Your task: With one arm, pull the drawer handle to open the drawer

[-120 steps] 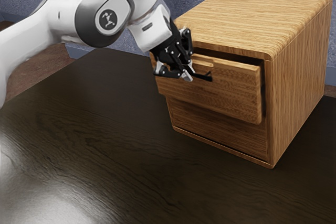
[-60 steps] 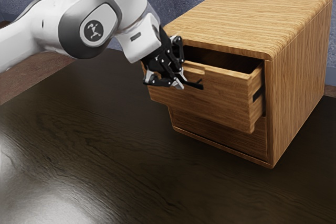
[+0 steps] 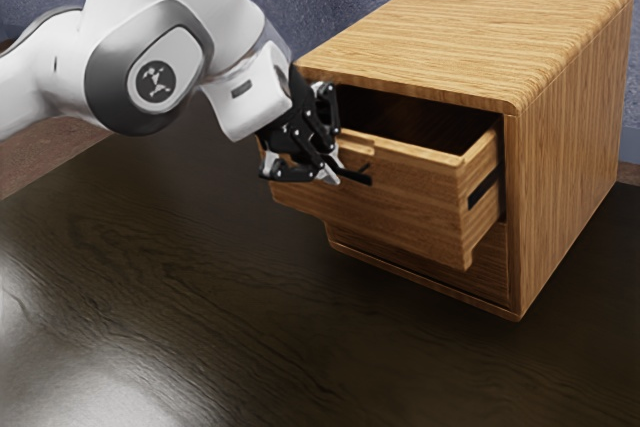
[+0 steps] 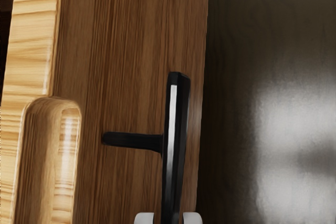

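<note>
Over the last second my hand has drawn back toward the exterior view's left, and the top drawer (image 3: 400,187) came with it. It now stands well out over the worktop (image 3: 200,327), dark interior showing. The pull is working; task nearly done, I judge. Claw (image 3: 335,169) narrow, pinched on the black handle (image 4: 176,145), a pad each side. Behind, cabinet (image 3: 560,117) unmoved.

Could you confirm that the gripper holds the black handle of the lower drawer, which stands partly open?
Not quite: that is the upper drawer, as the exterior view shows. The gripper does hold its black handle, and the drawer stands partly open.
</note>
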Motion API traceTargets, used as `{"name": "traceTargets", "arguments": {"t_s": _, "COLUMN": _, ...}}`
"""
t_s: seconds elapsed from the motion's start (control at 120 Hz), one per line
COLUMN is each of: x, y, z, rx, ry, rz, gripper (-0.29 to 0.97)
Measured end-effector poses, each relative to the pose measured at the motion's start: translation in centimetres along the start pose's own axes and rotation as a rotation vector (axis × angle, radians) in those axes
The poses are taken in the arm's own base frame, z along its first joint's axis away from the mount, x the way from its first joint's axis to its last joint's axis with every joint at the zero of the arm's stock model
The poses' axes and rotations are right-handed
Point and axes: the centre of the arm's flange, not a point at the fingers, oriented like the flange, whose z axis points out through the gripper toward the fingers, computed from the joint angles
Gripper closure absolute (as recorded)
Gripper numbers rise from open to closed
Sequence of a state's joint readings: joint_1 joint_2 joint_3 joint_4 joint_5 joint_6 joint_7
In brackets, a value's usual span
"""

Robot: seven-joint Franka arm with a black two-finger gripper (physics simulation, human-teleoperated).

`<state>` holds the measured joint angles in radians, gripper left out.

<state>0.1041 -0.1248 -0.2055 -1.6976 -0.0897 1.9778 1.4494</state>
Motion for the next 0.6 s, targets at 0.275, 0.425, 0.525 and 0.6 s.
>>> {"name": "traceTargets", "arguments": {"t_s": 0.275, "x": -0.5, "y": 1.1, "z": -0.7, "rx": 0.016, "ry": -0.012, "rz": -0.007, "gripper": 0.72}}
{"name": "traceTargets", "arguments": {"t_s": 0.425, "x": -0.8, "y": 1.7, "z": -0.8, "rx": 0.019, "ry": -0.017, "rz": -0.012, "gripper": 0.73}}
{"name": "traceTargets", "arguments": {"t_s": 0.525, "x": -0.8, "y": 2.0, "z": -1.0, "rx": 0.023, "ry": -0.019, "rz": -0.012, "gripper": 0.73}}
{"name": "traceTargets", "arguments": {"t_s": 0.6, "x": -0.8, "y": 2.4, "z": -1.4, "rx": 0.028, "ry": -0.022, "rz": -0.011, "gripper": 0.73}}
